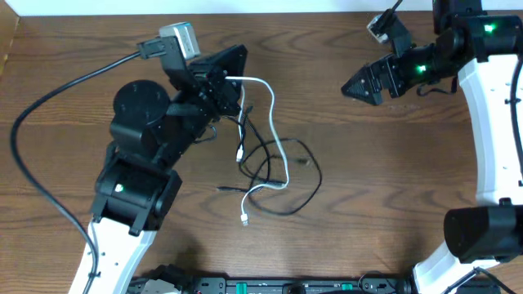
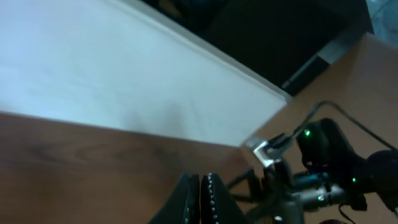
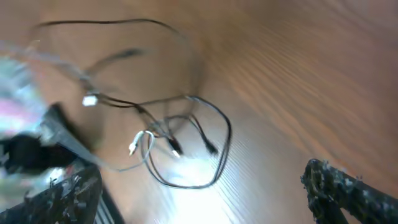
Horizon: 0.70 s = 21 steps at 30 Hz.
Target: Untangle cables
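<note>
The white cable (image 1: 273, 131) hangs over the tangled black cables at mid-table. The white cable's middle arcs up into my left gripper (image 1: 233, 82), which is shut on it. In the left wrist view the jaws (image 2: 202, 186) are pressed together and the cable itself is hidden. The white cable's two plugs hang below the gripper. My right gripper (image 1: 359, 86) is open and empty, hovering to the right of the tangle. Its wrist view shows the fingers wide apart (image 3: 205, 199) above the black loop (image 3: 227, 134) and a white plug (image 3: 135, 144).
The left arm's thick black wire (image 1: 49, 98) sweeps across the table's left side. The right arm (image 2: 323, 168) shows in the left wrist view. A pale wall (image 2: 124, 62) borders the table's far edge.
</note>
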Tool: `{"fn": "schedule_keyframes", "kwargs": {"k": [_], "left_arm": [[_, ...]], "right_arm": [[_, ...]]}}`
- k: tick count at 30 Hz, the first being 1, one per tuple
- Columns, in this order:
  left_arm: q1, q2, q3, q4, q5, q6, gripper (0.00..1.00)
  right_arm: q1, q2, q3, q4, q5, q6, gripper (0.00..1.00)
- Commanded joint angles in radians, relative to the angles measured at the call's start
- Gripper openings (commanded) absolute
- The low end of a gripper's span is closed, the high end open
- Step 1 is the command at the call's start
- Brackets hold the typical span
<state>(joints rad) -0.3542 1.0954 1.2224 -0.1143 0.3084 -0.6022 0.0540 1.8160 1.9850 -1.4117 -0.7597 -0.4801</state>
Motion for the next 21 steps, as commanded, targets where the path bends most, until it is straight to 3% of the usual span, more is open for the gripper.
{"fn": "schedule_keyframes", "kwargs": {"k": [1, 5, 12, 15, 19, 21], "left_arm": [[0.003, 0.048, 0.006, 0.037, 0.116, -0.116, 0.07], [0.019, 0.122, 0.006, 0.190, 0.262, -0.262, 0.07], [0.074, 0.196, 0.006, 0.236, 0.284, -0.499, 0.08], [0.078, 0.205, 0.006, 0.236, 0.286, -0.577, 0.07], [0.078, 0.203, 0.006, 0.236, 0.302, -0.578, 0.07], [0.078, 0.203, 0.006, 0.236, 0.318, -0.578, 0.07]], "right_arm": [[0.028, -0.064, 0.010, -0.001, -0.240, -0.200, 0.99], [0.086, -0.061, 0.010, 0.003, -0.249, -0.202, 0.99], [0.182, -0.061, 0.010, 0.079, -0.293, -0.202, 0.99], [0.211, -0.060, 0.010, 0.149, -0.290, -0.190, 0.84], [0.245, -0.050, 0.010, 0.243, -0.227, -0.121, 0.75], [0.256, -0.042, 0.010, 0.285, -0.180, -0.090, 0.75]]}}
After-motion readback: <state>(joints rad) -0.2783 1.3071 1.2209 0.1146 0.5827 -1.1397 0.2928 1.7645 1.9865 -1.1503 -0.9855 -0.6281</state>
